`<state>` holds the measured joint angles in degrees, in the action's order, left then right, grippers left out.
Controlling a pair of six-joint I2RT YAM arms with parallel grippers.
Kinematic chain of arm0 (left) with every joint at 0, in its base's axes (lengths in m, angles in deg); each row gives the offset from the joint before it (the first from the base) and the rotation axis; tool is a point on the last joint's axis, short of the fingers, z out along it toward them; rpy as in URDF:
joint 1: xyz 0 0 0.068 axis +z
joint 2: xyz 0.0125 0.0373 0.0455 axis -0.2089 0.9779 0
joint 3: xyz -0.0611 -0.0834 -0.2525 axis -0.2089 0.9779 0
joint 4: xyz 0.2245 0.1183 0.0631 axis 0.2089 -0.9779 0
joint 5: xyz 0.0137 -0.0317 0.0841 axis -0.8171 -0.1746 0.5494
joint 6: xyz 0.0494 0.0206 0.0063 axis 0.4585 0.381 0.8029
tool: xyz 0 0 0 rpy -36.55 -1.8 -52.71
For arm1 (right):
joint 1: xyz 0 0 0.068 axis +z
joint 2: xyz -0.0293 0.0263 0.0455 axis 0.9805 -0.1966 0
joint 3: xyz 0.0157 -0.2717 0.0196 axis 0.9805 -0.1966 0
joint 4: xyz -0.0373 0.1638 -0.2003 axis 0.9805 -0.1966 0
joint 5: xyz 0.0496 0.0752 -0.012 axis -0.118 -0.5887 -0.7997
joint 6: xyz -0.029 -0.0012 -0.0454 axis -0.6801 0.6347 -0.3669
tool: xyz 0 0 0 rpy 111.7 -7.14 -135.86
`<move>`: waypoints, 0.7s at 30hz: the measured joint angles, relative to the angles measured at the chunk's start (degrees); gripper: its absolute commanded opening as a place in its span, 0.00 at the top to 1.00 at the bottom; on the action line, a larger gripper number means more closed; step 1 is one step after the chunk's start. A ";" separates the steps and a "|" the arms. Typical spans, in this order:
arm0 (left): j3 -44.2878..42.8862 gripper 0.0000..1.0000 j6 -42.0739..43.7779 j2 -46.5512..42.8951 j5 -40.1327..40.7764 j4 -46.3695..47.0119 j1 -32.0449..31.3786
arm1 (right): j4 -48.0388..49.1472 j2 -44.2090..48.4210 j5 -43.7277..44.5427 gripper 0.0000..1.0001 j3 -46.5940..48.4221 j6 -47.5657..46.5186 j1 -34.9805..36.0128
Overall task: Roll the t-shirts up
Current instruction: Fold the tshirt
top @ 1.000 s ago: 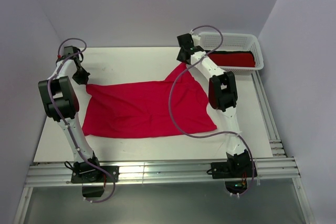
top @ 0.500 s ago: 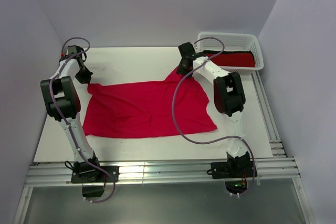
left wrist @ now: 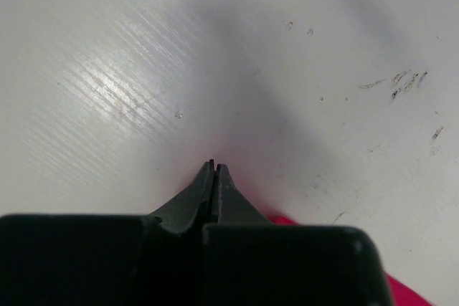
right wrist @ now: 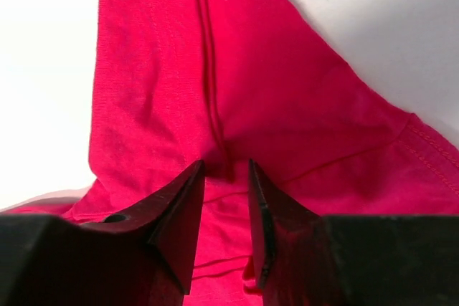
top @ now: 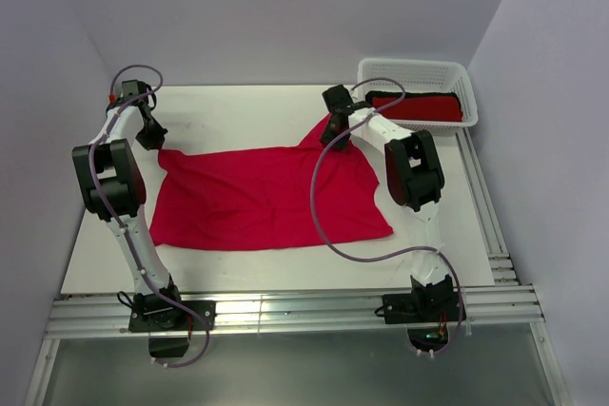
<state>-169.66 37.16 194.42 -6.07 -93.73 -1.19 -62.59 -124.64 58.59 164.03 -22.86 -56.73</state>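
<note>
Table [top: 238, 106] under everything. One t-shirt [top: 257, 202] lies spread flat between my two sets of fingers. Basket [top: 419, 71] sits right of my right fingers, with a second t-shirt [top: 428, 107] in it. Left arm [top: 109, 173] and right arm [top: 409, 168] reach far out, wrists pitched down. Left gripper [left wrist: 214, 165]: fingers pressed together over bare table, red edge just behind them; can't tell if any is pinched. Right gripper [right wrist: 226, 166]: narrow gap, straddling a raised seam fold.

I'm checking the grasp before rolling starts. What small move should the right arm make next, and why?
Probably close the right gripper: its jaws stand narrowly apart astride a raised ridge of the t-shirt at its far right corner, while the left gripper is shut at the far left corner.
</note>
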 measured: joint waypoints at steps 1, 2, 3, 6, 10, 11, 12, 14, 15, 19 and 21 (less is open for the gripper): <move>0.00 1.00 0.00 0.00 0.00 -0.02 -0.02 | 0.11 0.00 -0.15 0.63 0.00 0.04 0.00; 0.00 1.00 0.00 0.00 0.02 -0.09 -0.04 | 0.26 0.00 -0.28 0.68 0.00 0.20 0.00; 0.00 1.00 0.00 0.00 0.07 -0.15 -0.07 | 0.44 0.00 -0.37 0.70 0.00 0.24 0.00; 0.00 1.00 0.00 0.00 0.28 -0.20 -0.13 | 0.96 0.00 -0.63 0.71 -0.02 0.70 0.00; 0.00 1.00 0.02 0.00 0.44 -0.22 -0.20 | 1.40 0.00 -1.09 0.79 -0.02 1.05 0.02; 0.00 1.00 0.02 0.00 0.44 -0.22 -0.20 | 1.44 0.00 -1.20 0.81 -0.02 1.20 0.02; 0.00 1.00 0.02 0.00 0.44 -0.22 -0.22 | 1.53 0.00 -1.25 0.86 -0.02 1.29 0.02; 0.00 1.00 0.02 0.00 0.44 -0.22 -0.22 | 1.84 0.00 -1.44 1.00 -0.02 1.42 0.02; 0.00 1.00 0.02 0.00 0.44 -0.22 -0.22 | 1.99 0.00 -1.51 1.00 -0.02 1.57 0.02; 0.00 1.00 0.04 0.00 0.44 -0.22 -0.22 | 2.91 0.00 -1.77 1.00 0.00 2.21 0.02; 0.00 1.00 0.04 0.00 0.42 -0.22 -0.22 | 3.56 0.00 -2.56 1.00 0.20 2.67 0.00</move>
<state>-169.66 37.21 194.42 -5.65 -93.95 -1.40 -59.03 -124.64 56.03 164.23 -20.19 -56.73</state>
